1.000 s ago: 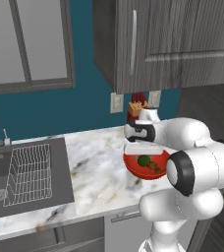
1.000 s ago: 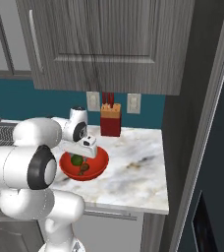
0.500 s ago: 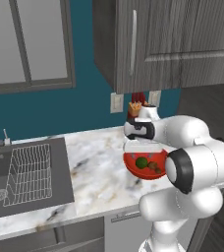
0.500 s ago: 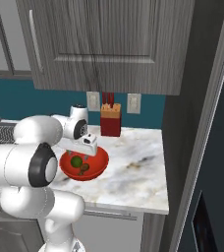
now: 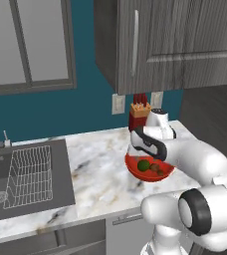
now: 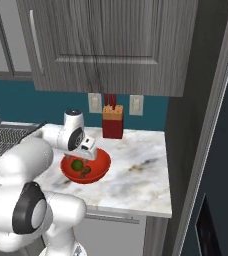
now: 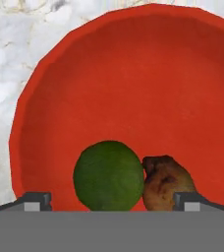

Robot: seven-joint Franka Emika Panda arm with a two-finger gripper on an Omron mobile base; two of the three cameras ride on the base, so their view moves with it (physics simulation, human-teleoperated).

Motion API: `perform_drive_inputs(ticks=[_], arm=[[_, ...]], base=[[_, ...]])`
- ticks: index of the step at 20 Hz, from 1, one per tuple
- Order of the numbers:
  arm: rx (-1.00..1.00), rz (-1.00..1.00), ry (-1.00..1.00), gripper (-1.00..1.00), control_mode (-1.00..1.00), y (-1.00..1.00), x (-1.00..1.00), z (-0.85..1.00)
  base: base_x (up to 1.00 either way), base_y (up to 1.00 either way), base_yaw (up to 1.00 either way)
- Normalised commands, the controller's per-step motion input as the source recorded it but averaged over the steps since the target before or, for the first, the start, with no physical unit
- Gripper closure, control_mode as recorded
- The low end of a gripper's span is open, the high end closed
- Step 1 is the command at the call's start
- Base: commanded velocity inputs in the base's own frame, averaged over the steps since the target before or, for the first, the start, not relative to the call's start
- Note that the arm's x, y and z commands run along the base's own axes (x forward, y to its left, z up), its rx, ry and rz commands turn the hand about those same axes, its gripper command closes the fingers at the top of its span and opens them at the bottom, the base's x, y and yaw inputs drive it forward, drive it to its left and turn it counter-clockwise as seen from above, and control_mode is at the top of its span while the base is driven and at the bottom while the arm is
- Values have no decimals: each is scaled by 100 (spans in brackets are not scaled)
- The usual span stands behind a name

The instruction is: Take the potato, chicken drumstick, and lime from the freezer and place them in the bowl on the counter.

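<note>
Bowl [image 7: 133,78], red: held 1 lime [image 7: 109,175], firm, apt to roll, best pinched across its middle; 1 drumstick [image 7: 165,182] touching it. Gripper [image 7: 111,199] stood spread, empty.

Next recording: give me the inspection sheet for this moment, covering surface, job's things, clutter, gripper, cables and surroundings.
Surface: white-grey marbled counter, with a sink holding a wire rack at its left end.
Job's things: red bowl on the counter; lime inside it, touching a knobbly brown piece, by its looks the drumstick. Potato: cannot tell.
Clutter: red knife block against the wall behind the bowl.
Gripper: gripper directly over the bowl, jaws wide apart, holding nothing.
Cables: nothing seen.
Surroundings: teal wall with two outlets, dark grey upper cabinets, tall dark unit to the right.
</note>
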Motion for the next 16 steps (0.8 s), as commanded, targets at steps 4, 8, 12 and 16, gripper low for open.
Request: perform_drive_inputs(ticks=[4,8,12,16], arm=[[0,0,-22,-100,-100,0,-43,35],[0,0,-10,-100,-100,1,-42,51],[-3,0,-2,-100,-100,8,-62,56],[-1,0,-8,-100,-100,8,-34,43]], base=[[0,0,0],[0,0,0],[0,0,0],[0,0,0]])
